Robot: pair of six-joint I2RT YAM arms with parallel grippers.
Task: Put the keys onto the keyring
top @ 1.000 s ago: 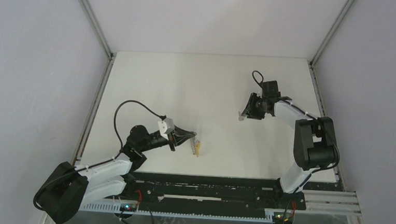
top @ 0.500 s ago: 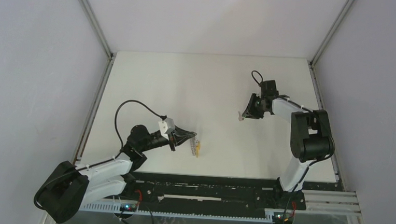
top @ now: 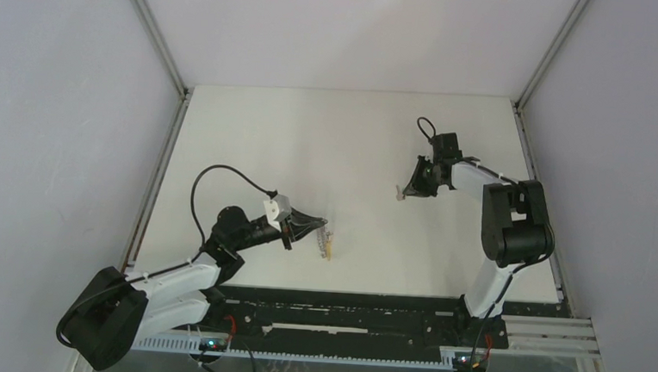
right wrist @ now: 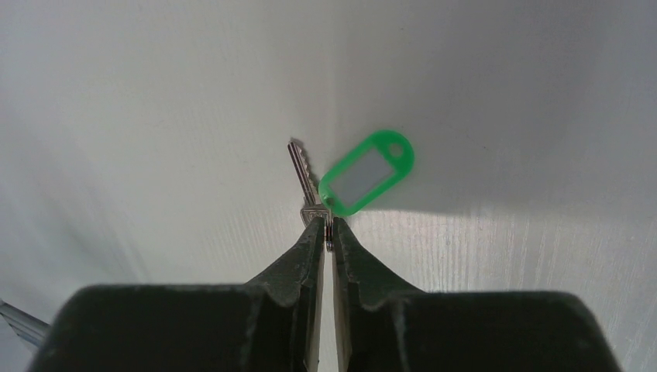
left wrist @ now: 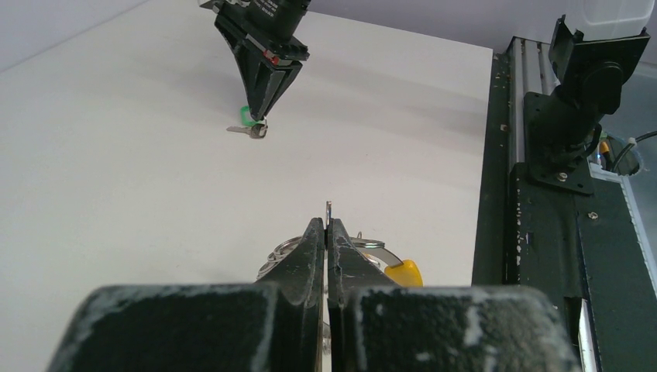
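My left gripper (left wrist: 327, 226) is shut on the keyring (left wrist: 328, 207); the ring's thin metal edge sticks up between the closed jaws. The yellow key (left wrist: 404, 273) hangs just right of the fingertips, with small metal loops (left wrist: 280, 252) showing on the left. In the top view the left gripper (top: 318, 228) is at the near middle of the table, with the yellow key (top: 328, 249) beside it. My right gripper (right wrist: 328, 225) is shut on the small ring of the green key (right wrist: 366, 172), whose blade (right wrist: 301, 174) points away. It is low over the table at the far right (top: 404, 193).
The white table (top: 354, 144) is walled on three sides. A black rail (left wrist: 534, 256) with the right arm's base (left wrist: 589, 85) runs along the near edge, close to the left gripper. The right gripper (left wrist: 263, 70) and green key (left wrist: 248, 118) show far off in the left wrist view.
The right arm's elbow has swung slightly left and its gripper has hardly moved, now shut on the green key. The left arm has not moved.
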